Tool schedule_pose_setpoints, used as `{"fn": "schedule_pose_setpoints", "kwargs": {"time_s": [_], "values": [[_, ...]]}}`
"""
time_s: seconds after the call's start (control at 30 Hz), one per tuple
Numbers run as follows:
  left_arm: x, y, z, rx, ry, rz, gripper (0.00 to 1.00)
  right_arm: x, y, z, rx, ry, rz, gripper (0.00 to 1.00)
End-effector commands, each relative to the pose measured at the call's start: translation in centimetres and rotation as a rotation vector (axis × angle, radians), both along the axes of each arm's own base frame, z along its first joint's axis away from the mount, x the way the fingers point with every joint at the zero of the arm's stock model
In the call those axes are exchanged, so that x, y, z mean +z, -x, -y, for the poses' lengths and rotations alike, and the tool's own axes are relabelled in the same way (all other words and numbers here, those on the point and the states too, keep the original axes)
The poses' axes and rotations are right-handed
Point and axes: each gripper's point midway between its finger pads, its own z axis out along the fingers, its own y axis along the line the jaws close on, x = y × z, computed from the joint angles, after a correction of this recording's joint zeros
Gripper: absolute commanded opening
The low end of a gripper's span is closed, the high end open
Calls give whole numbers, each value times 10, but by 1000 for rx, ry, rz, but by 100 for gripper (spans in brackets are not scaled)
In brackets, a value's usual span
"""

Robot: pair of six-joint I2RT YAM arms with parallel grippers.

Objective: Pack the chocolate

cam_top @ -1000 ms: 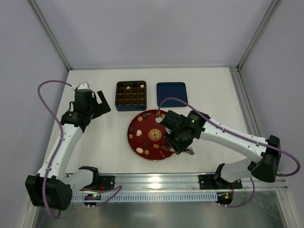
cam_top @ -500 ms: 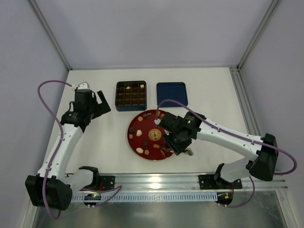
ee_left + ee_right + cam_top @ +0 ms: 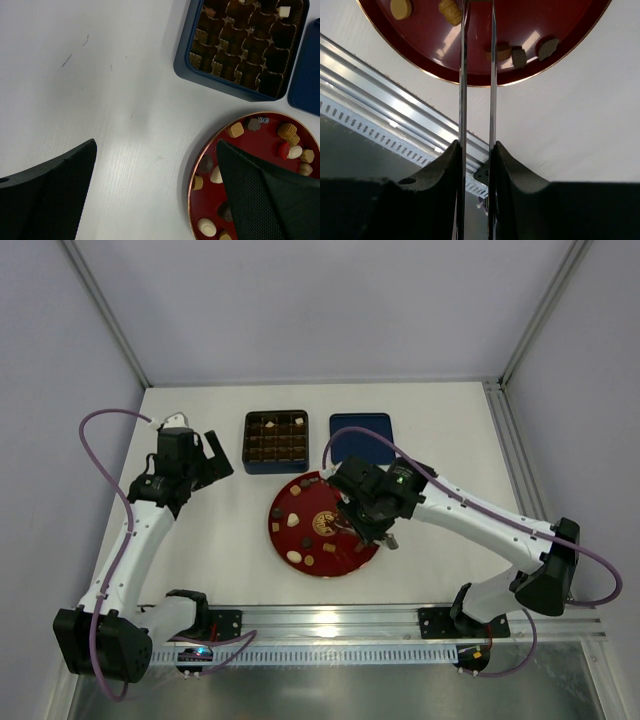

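Roughly twenty bite-size chocolate pieces (image 3: 235, 130), dark brown, light brown and cream-white, lie loose on the round red plate (image 3: 265, 145), directly under the right pincer (image 3: 478, 10). Judge them light, rigid, smooth and easily marked: grip opposite sides gently. Its thin blades stand narrowly apart, tips out of view, contents indeterminate. The left pincer (image 3: 156, 150) gapes empty over the white worktop (image 3: 100, 75).

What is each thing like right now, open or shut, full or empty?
Tin, open, a few pale pieces in its cells.
Lid, off, flat beside the tin.
Plate, many chocolates on it.
Left gripper, open, empty.
Right gripper, shut on tweezers, over the plate.
Tweezers, blades a little apart, tips not seen.
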Motion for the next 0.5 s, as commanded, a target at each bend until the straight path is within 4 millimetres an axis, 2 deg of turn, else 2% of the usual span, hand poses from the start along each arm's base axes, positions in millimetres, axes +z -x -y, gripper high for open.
{"fn": "schedule_pose_setpoints", "kwargs": {"time_s": [0.0, 0.03, 0.07, 0.1, 0.17, 0.2, 0.27, 0.37, 0.4, 0.43, 0.47], "values": [[5, -4, -2, 6, 5, 29, 100, 32, -32, -6, -30, -52, 109, 28], [5, -5, -1, 3, 7, 29, 100, 45, -45, -8, -52, -86, 137, 28], [5, -5, -1, 4, 6, 29, 100, 50, -53, -11, -54, -96, 154, 27], [6, -5, -1, 3, 4, 31, 100, 53, -63, -18, -58, -109, 170, 27], [6, -5, -1, 3, 5, 31, 100, 73, -90, -32, -77, -179, 231, 28], [6, -5, -1, 3, 6, 31, 100, 71, -101, -39, -83, -180, 232, 27], [5, -4, -1, 3, 7, 27, 100, 91, -128, -53, -104, -254, 287, 28], [3, -5, 0, -3, 11, 24, 100, 101, -164, -77, -105, -298, 319, 27], [4, -5, 1, -4, 12, 25, 100, 90, -175, -86, -98, -279, 305, 27], [4, -5, 1, -4, 13, 27, 100, 104, -186, -96, -96, -318, 334, 27], [4, -5, 1, -4, 15, 25, 100, 105, -193, -101, -98, -326, 337, 27]]}}
